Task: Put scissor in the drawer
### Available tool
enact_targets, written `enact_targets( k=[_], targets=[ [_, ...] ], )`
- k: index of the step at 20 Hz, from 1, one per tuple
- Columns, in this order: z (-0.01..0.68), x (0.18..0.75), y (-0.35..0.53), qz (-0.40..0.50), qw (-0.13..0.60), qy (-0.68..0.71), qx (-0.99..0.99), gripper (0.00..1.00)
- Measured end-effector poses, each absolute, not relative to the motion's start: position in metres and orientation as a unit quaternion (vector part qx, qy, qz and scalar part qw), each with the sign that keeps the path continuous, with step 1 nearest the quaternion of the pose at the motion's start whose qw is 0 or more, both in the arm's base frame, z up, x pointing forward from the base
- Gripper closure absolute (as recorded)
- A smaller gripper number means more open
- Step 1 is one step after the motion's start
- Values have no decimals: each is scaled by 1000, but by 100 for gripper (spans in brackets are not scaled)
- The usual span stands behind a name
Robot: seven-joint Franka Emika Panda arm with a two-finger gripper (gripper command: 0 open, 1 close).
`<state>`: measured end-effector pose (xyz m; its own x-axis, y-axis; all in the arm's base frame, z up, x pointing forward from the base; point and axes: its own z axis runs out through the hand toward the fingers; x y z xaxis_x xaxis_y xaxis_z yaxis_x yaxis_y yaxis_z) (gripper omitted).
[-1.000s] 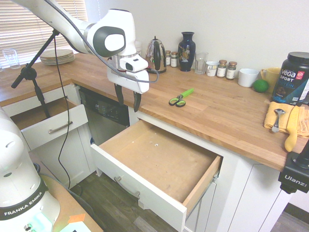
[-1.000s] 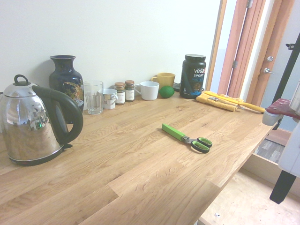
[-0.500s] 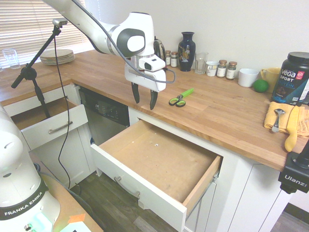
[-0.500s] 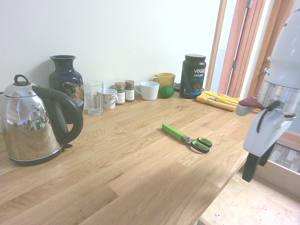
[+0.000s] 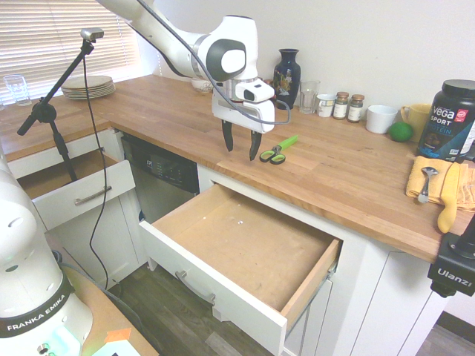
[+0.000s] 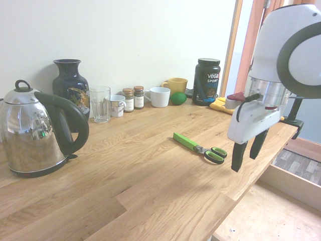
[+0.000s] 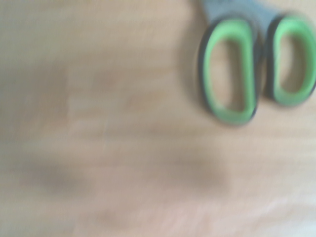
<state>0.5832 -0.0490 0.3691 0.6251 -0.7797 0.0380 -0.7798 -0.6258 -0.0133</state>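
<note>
The scissor [image 5: 277, 150] lies flat on the wooden counter, lime-green handles toward the counter's front edge, sheathed blade pointing to the back wall; the scissor [image 6: 201, 148] shows likewise from the other side. In the blurred wrist view only its two handle loops [image 7: 256, 66] and the grey metal base of its blades appear. My gripper [image 5: 242, 147] hangs open and empty above the counter just beside the handles, fingers pointing down; in the second exterior view the gripper [image 6: 248, 151] sits right of the loops, not touching. The drawer [image 5: 245, 248] stands pulled out below the counter edge, its bare wood inside holding nothing.
A smaller drawer [image 5: 78, 194] is open at the left. Along the back wall stand a kettle [image 6: 35, 131], vase [image 5: 286, 78], glass [image 6: 100, 104], spice jars [image 5: 349, 107], mugs [image 5: 381, 119] and a protein tub [image 5: 451, 121]. Yellow cloth with a spoon [image 5: 438, 185] lies right.
My arm has swung from above the drawer's left corner rightward and back over the counter, ending beside the scissor's handles. The gripper stayed open. The scissor has not moved.
</note>
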Motion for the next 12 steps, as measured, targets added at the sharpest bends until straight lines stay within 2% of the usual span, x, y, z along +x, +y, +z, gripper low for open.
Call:
enact_targets(
  k=[12],
  targets=[
    [355,673,-50,16,5,-434,901,0]
  ],
)
